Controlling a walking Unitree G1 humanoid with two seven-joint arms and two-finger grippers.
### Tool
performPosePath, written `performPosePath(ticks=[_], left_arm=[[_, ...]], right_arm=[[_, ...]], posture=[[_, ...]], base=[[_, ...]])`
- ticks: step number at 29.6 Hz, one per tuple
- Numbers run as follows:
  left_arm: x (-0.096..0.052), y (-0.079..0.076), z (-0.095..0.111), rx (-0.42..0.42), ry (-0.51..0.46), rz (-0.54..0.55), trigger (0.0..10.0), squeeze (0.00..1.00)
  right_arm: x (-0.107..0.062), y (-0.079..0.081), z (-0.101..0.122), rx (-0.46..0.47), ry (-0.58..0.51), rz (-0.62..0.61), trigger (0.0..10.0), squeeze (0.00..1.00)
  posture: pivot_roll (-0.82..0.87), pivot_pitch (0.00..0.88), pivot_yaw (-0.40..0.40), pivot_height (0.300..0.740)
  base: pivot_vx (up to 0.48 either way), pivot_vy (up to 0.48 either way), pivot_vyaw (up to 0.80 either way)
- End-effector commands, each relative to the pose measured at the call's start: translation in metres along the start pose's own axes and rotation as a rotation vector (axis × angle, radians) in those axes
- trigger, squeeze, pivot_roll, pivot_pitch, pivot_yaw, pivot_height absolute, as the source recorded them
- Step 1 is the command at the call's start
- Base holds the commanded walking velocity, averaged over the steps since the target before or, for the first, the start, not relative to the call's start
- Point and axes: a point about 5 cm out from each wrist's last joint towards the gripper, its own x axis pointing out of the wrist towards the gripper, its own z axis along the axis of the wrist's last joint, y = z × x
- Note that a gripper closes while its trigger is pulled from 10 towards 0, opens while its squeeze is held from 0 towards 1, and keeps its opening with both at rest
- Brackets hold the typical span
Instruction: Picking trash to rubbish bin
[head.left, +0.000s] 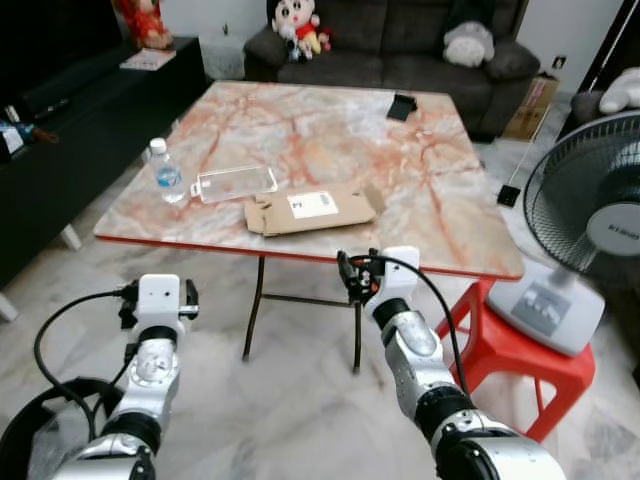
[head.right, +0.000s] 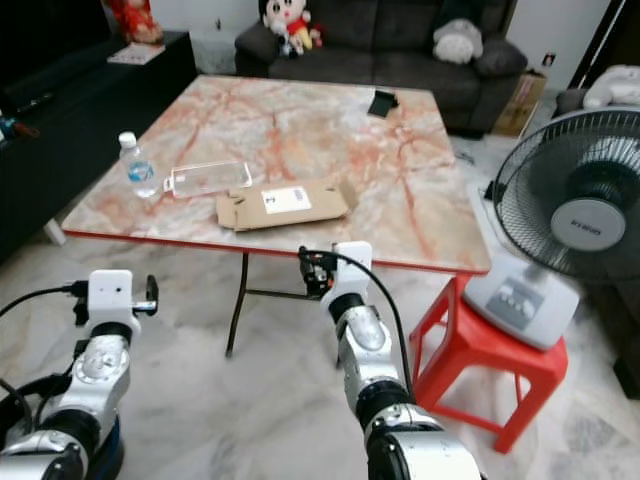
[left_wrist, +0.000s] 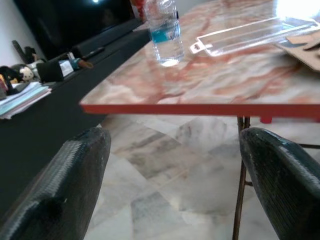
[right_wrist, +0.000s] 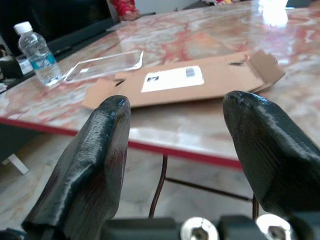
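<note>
Facing the table (head.left: 430, 215), both grippers held low before its near edge.
Left gripper (left_wrist: 175, 180) and right gripper (right_wrist: 175, 130) spread empty; flattened cardboard (head.left: 312, 208), plastic tray (head.left: 236, 183) and bottle (head.left: 164, 172) lie on top.

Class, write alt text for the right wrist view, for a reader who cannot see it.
Two open black fingers of the right gripper frame a flattened brown cardboard box with a white label, lying on a red-veined marble table with a red edge. Behind it lie a clear plastic tray and an upright clear water bottle with a blue label.
</note>
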Motion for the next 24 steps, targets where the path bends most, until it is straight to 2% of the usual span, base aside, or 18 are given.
performPosePath(ticks=[1, 11, 16, 24], left_arm=[[0.0038, -0.0062, 0.0079, -0.01, -0.026, -0.017, 10.0, 0.0], [0.0066, -0.0103, 0.0141, -0.013, -0.048, -0.033, 10.0, 0.0], [0.007, -0.0104, 0.015, -0.016, -0.051, -0.033, 10.0, 0.0], [0.0077, -0.0111, 0.0168, -0.017, -0.059, -0.036, 10.0, 0.0]], right_arm=[[0.0005, -0.0035, 0.0043, -0.01, -0.021, -0.015, 10.0, 0.0], [0.0004, -0.002, 0.0049, -0.037, -0.027, 0.003, 10.0, 0.0], [0.0006, -0.0005, 0.0052, -0.029, -0.032, 0.01, 10.0, 0.0], [0.0007, -0.0004, 0.0055, -0.013, -0.036, 0.013, 10.0, 0.0]], posture=[[0.06, 0.0, -0.041, 0.74], [0.06, 0.0, -0.037, 0.74], [0.06, 0.001, -0.038, 0.74], [0.06, 0.0, -0.039, 0.74]], base=[[0.431, 0.0, 0.0], [0.431, 0.0, 0.0], [0.432, 0.0, 0.71], [0.431, 0.0, 0.0]])
